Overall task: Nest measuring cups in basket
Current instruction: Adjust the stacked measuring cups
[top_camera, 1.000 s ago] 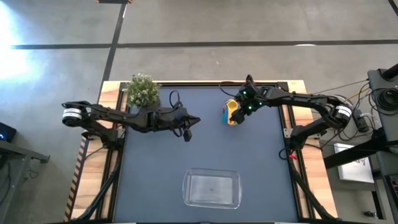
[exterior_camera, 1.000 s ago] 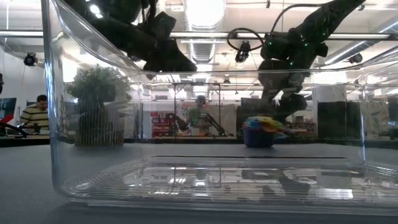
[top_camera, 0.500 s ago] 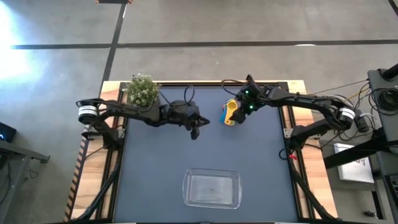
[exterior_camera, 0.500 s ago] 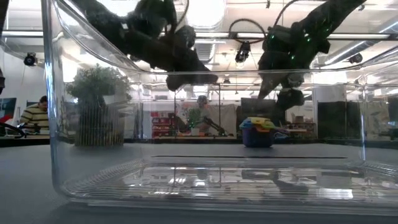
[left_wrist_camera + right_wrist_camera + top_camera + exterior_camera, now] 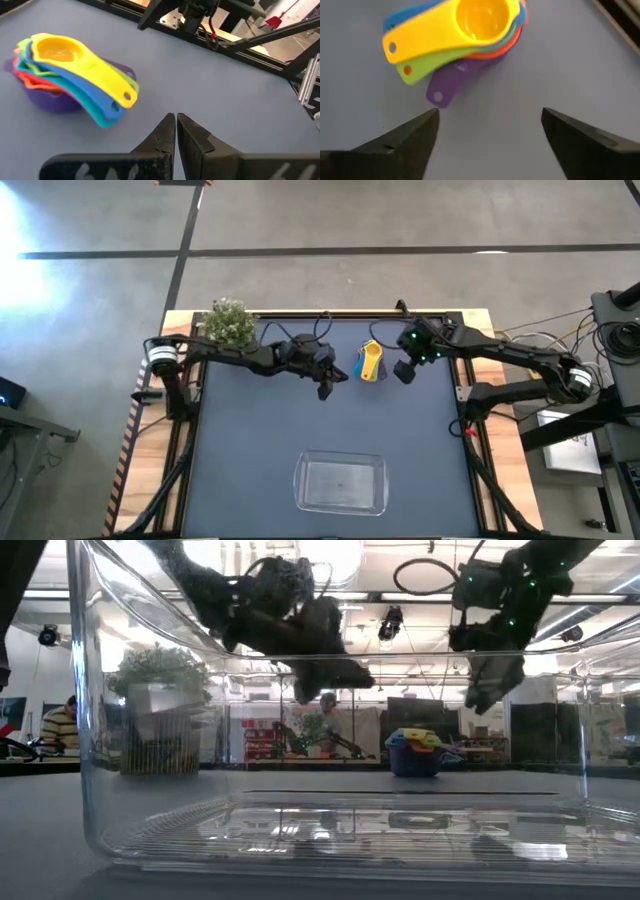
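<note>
The measuring cups (image 5: 371,363) sit nested in one stack on the dark table at the far middle. The yellow one (image 5: 60,50) is on top, the purple one (image 5: 55,102) rests on the table, and the handles fan out. My left gripper (image 5: 176,117) is shut and hovers just left of the stack (image 5: 418,752), pointing at it. My right gripper (image 5: 490,112) is open above the table, just right of the stack (image 5: 460,35), touching nothing. The clear basket (image 5: 340,483) stands at the near middle.
A small potted plant (image 5: 229,325) stands at the far left corner. The table frame's rails (image 5: 462,370) run along the sides. In the low view the basket's clear wall (image 5: 90,740) fills the foreground, and people sit in the room behind.
My left gripper has swung toward the table's right, closing on the cup stack, dipping a little and staying shut. My right gripper has drawn back from over the stack toward the right edge and risen slightly. The stack has kept its place.
</note>
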You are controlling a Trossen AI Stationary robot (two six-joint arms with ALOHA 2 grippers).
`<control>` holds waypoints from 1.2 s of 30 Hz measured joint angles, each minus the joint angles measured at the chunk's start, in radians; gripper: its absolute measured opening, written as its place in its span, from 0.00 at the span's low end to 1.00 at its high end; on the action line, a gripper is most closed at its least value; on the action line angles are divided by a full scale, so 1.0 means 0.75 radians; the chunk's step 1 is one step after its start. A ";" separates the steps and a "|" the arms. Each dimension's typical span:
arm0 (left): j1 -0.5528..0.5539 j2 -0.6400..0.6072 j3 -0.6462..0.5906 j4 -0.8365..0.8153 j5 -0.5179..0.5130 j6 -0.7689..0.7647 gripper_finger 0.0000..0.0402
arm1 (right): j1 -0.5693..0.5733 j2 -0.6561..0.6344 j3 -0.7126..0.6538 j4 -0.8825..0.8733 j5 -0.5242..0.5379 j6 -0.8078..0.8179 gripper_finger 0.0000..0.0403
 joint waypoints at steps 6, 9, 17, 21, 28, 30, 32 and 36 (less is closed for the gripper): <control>0.024 0.125 0.116 -0.021 -0.017 -0.067 0.00 | 0.003 0.005 -0.088 0.085 0.002 0.059 0.55; 0.032 0.191 0.195 -0.135 -0.132 -0.125 0.00 | 0.003 0.014 -0.126 0.153 0.001 0.091 0.40; 0.030 0.411 0.529 -0.548 -0.329 -0.176 0.00 | 0.003 0.027 -0.208 0.317 0.002 0.146 0.04; 0.030 0.450 0.613 -0.661 -0.399 -0.172 0.00 | 0.003 0.027 -0.216 0.322 0.002 0.159 0.03; 0.029 0.432 0.616 -0.656 -0.441 -0.193 0.00 | 0.003 0.065 -0.221 0.355 0.002 0.168 0.02; 0.025 0.431 0.616 -0.657 -0.440 -0.200 0.00 | 0.003 0.101 -0.221 0.366 0.002 0.170 0.02; 0.020 0.431 0.615 -0.660 -0.440 -0.201 0.00 | 0.003 0.144 -0.222 0.376 0.002 0.176 0.02; 0.010 0.431 0.614 -0.655 -0.440 -0.201 0.00 | 0.003 0.218 -0.222 0.435 0.002 0.190 0.02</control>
